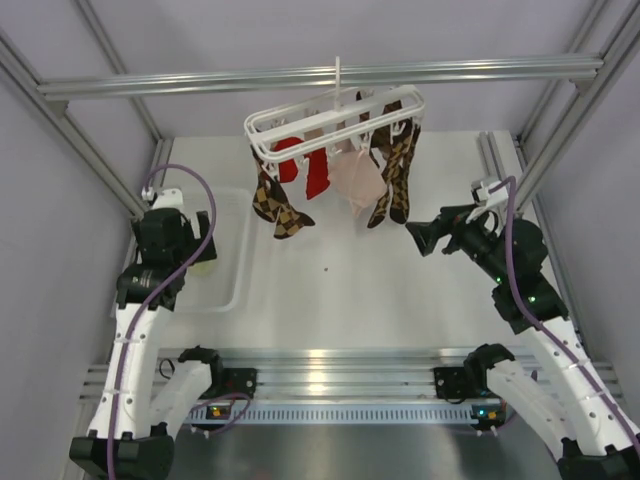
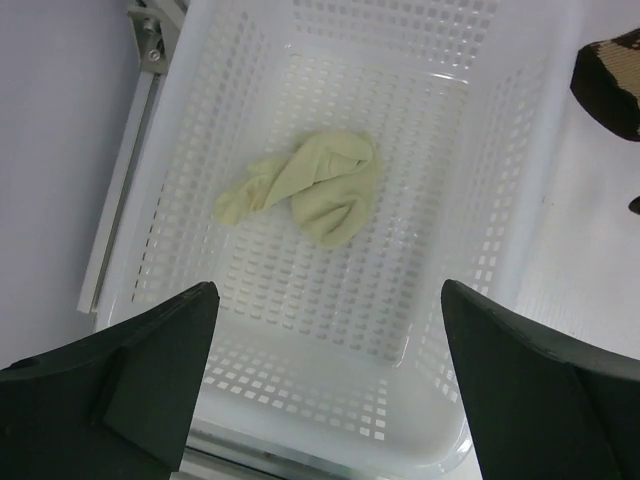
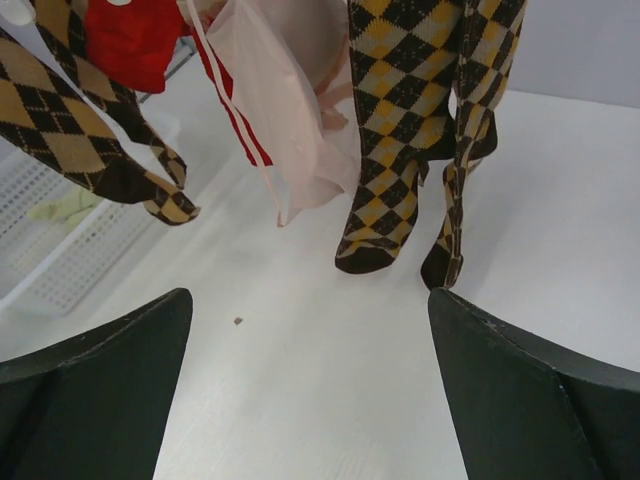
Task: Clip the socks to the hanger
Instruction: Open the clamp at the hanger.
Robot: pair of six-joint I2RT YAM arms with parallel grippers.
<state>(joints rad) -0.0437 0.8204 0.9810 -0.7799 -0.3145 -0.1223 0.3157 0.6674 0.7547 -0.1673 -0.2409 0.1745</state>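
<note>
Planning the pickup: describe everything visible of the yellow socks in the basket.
The socks are pale yellow-green, soft fabric, crumpled in one loose bundle with a narrow end trailing to one side. They lie on the floor of the white perforated basket, near its middle. The open left claw hangs above, not touching.

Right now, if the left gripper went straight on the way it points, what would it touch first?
Probably the far side of the basket; the open left gripper points at a slant over the socks, though it might meet the basket floor beyond them.
</note>
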